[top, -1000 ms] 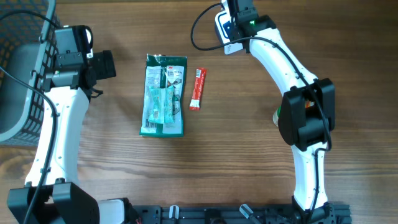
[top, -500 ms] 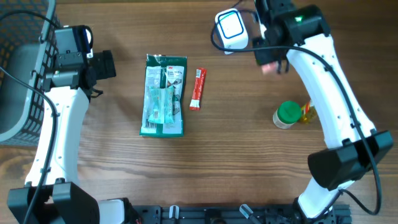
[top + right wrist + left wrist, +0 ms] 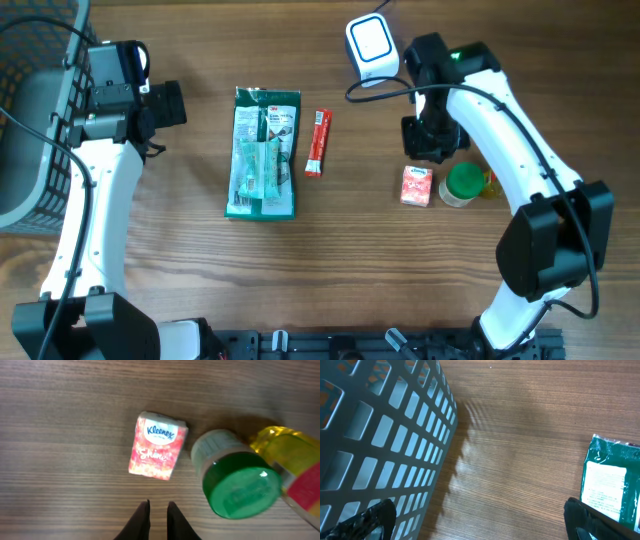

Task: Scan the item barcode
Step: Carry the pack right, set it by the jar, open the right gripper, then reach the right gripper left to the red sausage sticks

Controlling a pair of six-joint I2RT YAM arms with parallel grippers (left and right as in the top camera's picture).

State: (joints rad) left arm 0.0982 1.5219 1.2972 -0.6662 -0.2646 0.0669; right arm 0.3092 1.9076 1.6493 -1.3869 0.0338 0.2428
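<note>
The barcode scanner (image 3: pixel 373 40), a white block with a blue rim, sits at the back of the table. The item, a small pink Kleenex tissue pack (image 3: pixel 417 186) (image 3: pixel 159 446), lies flat on the wood beside a green-lidded jar (image 3: pixel 463 184) (image 3: pixel 240 484). My right gripper (image 3: pixel 430 140) (image 3: pixel 157 512) hovers just behind the pack, its jaws parted by a narrow gap with nothing between them. My left gripper (image 3: pixel 170 103) (image 3: pixel 477 520) stands wide open and empty over bare wood, between the basket and the green packet.
A grey mesh basket (image 3: pixel 30 100) (image 3: pixel 380 435) fills the far left. A green packet (image 3: pixel 263 152) (image 3: pixel 612 480) and a red stick sachet (image 3: pixel 318 142) lie mid-table. A yellow bottle (image 3: pixel 490 182) (image 3: pixel 295 460) lies against the jar.
The right arm swung from the scanner toward the jar carrying the pink pack. The pack now lies on the table and the jaws have parted slightly. The left arm is still.
</note>
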